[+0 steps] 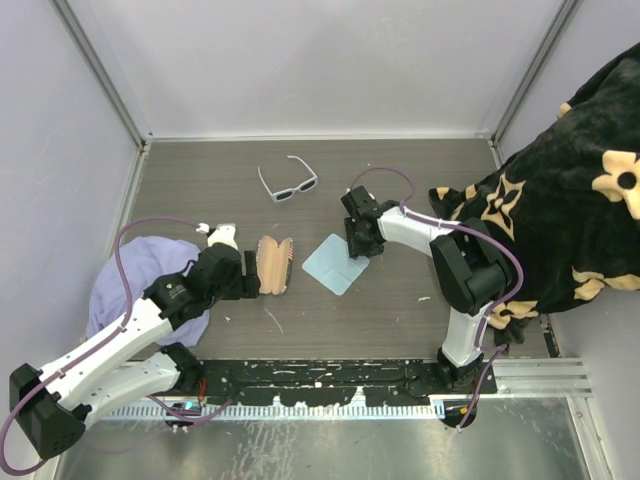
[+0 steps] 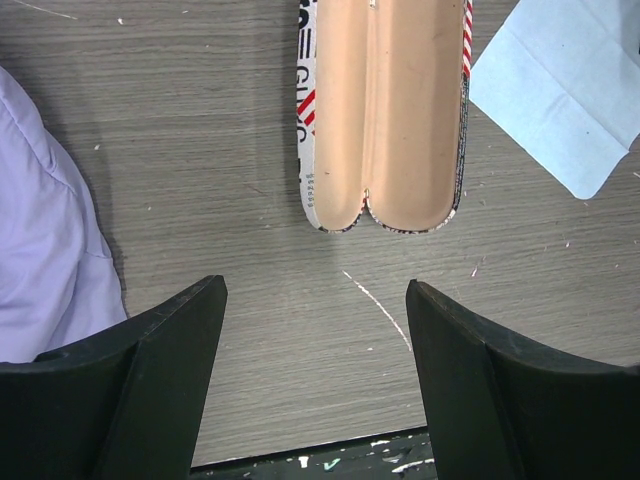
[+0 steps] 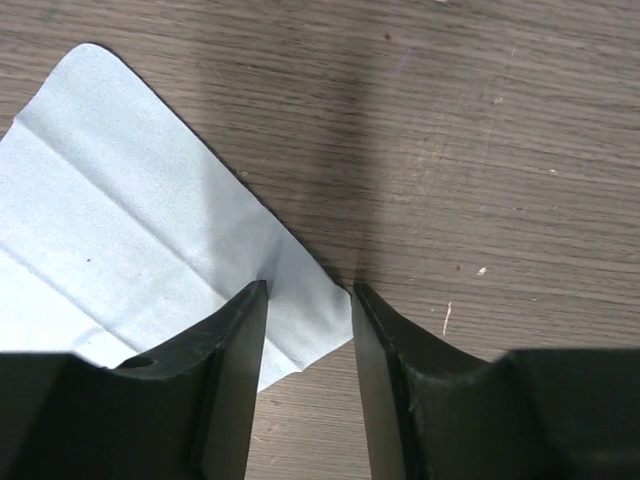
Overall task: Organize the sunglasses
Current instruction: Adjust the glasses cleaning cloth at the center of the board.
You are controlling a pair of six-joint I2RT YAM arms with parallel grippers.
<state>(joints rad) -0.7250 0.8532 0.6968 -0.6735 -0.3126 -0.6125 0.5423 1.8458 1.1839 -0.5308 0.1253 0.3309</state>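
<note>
- Small white-plastic-framed sunglasses [image 1: 288, 182], with dark rectangular lenses and thin temples unfolded, are seen on the grey wood-grain tabletop [image 1: 220, 180] toward 12 o'clock, well apart from both arms.
- An oblong flag-patterned soft case [image 1: 275, 264] is laid open, its smooth tan lining exposed, at 9 o'clock of a light blue square creased cloth [image 1: 335, 263].
- The black left gripper [image 2: 315, 290] is spread wide with nothing held; the case end lies just ahead.
- The black right gripper [image 3: 308, 288] is narrowed but parted, and the cloth's corner lies flat between its tips.
</note>
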